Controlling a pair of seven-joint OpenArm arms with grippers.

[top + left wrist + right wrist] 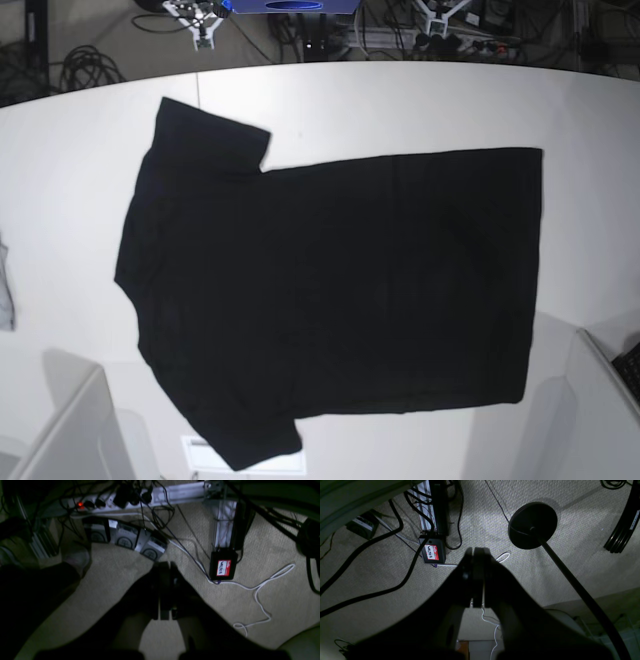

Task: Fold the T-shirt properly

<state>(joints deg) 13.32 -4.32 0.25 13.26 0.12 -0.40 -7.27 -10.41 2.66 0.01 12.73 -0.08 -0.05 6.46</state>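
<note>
The black T-shirt (330, 290) lies spread flat on the white table (400, 100), plain side up. Its collar points to the left and its hem runs down the right side. It shows only in the base view. My left gripper (163, 563) is shut with nothing between its fingers; it hangs beyond the table, over the carpeted floor. My right gripper (474, 550) is also shut and empty, likewise above the carpet. Neither gripper touches the shirt.
A grey cloth scrap (5, 290) lies at the table's left edge. Pale arm parts (70, 430) (600, 400) rise at the bottom corners. Below are a power strip (112, 502), a labelled black box (433, 551), cables and a round stand base (532, 525).
</note>
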